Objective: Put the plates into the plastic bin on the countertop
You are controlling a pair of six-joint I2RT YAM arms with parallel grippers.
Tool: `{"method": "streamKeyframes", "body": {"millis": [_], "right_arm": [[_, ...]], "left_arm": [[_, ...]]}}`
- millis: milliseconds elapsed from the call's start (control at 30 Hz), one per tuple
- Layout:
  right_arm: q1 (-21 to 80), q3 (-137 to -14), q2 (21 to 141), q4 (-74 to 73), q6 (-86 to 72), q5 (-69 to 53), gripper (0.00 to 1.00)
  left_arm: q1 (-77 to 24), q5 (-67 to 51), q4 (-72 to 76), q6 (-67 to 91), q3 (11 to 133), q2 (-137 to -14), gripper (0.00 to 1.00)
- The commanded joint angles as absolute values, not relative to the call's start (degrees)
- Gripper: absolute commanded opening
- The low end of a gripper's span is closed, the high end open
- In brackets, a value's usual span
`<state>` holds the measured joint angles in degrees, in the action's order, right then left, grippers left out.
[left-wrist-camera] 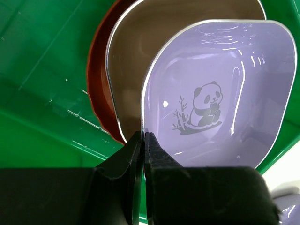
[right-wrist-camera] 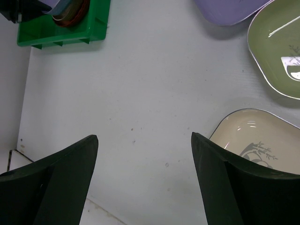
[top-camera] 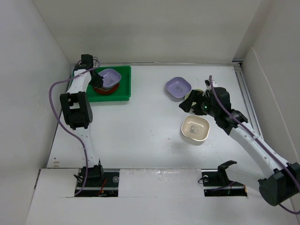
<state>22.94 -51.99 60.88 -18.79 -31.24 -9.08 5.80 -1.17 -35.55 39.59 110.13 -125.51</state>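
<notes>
The bright green plastic bin (top-camera: 123,89) sits at the far left of the white countertop (top-camera: 140,126). My left gripper (left-wrist-camera: 143,136) is shut on the rim of a lavender panda plate (left-wrist-camera: 220,93), held over a tan plate (left-wrist-camera: 154,37) and a red-brown plate (left-wrist-camera: 101,70) stacked in the bin (left-wrist-camera: 42,70). Whether the lavender plate rests on them I cannot tell. My right gripper (right-wrist-camera: 144,137) stands open and holds nothing above bare countertop. Near it lie a cream plate (right-wrist-camera: 255,136), a pale green plate (right-wrist-camera: 276,51) and another lavender plate (right-wrist-camera: 229,9).
White walls enclose the countertop on the left, back and right. A metal rail (top-camera: 242,86) runs along the right edge. The left arm's purple cable (top-camera: 58,117) loops beside the bin. In the overhead view the cream plate (top-camera: 195,129) lies just in front of the right gripper (top-camera: 192,101).
</notes>
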Motion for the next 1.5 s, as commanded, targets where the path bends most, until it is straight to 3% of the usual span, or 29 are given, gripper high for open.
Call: {"method": "streamKeyframes", "body": {"millis": [0,367,500,533,633,733,900,1100,1233,1467], "right_arm": [[23.4,-52.5,60.7,-15.9,-30.5,-9.7,0.86],[23.9,-52.5,61.3,-15.9,-30.5,-9.7,0.86],[23.9,-52.5,61.8,-15.9,-30.0,-9.7,0.86],[23.9,-52.5,61.8,-15.9,-30.0,-9.7,0.86],[23.9,-52.5,61.8,-15.9,-30.0,-9.7,0.86],[23.9,-52.5,61.3,-15.9,-30.6,-9.7,0.86],[23.2,-52.5,59.5,-16.0,-32.5,-4.6,0.86],[20.4,-51.9,53.5,-17.7,-38.2,2.3,0.86],[17.8,-51.3,46.2,-20.7,-38.2,5.0,0.86],[15.7,-51.3,42.9,-22.7,-36.0,-0.1,0.86]], "left_arm": [[6.2,0.2,-32.8,40.5,110.2,-120.6,0.00],[6.2,3.2,-32.8,42.2,109.7,-118.9,0.16],[6.2,3.8,-32.8,42.2,109.7,-117.1,0.47],[6.2,3.2,-32.2,42.2,109.7,-116.4,0.65],[3.9,4.5,-30.9,40.8,109.1,-112.2,1.00],[2.6,1.9,-29.5,38.9,107.5,-108.3,1.00],[-8.2,-0.3,-28.8,33.6,108.6,-107.6,1.00],[-24.6,-0.1,-33.9,29.0,124.3,-121.9,1.00],[-29.9,-0.1,-34.8,29.0,133.8,-131.9,1.00],[-31.2,-1.2,-26.3,30.2,128.2,-135.5,0.98]]}}
